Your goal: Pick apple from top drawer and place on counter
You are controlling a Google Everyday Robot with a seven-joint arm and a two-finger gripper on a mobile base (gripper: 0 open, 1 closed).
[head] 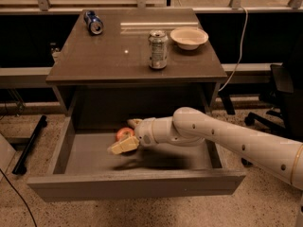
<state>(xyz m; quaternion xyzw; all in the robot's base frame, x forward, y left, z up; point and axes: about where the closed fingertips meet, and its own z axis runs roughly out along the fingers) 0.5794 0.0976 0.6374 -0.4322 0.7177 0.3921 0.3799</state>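
Observation:
The top drawer (137,186) is pulled open below the dark brown counter (109,56). The small red apple (124,132) lies on the grey drawer bottom, left of centre toward the back. My gripper (121,136) reaches into the drawer from the right and sits low at the apple. One finger (122,146) lies in front of the apple and the other (134,122) behind it, with a gap between them. The apple rests on the drawer bottom, partly hidden by the gripper.
On the counter stand an upright soda can (157,49), a blue can on its side (93,22) and a pale bowl (189,37). An office chair (284,91) is at the right. A black bar (29,145) lies on the floor at the left.

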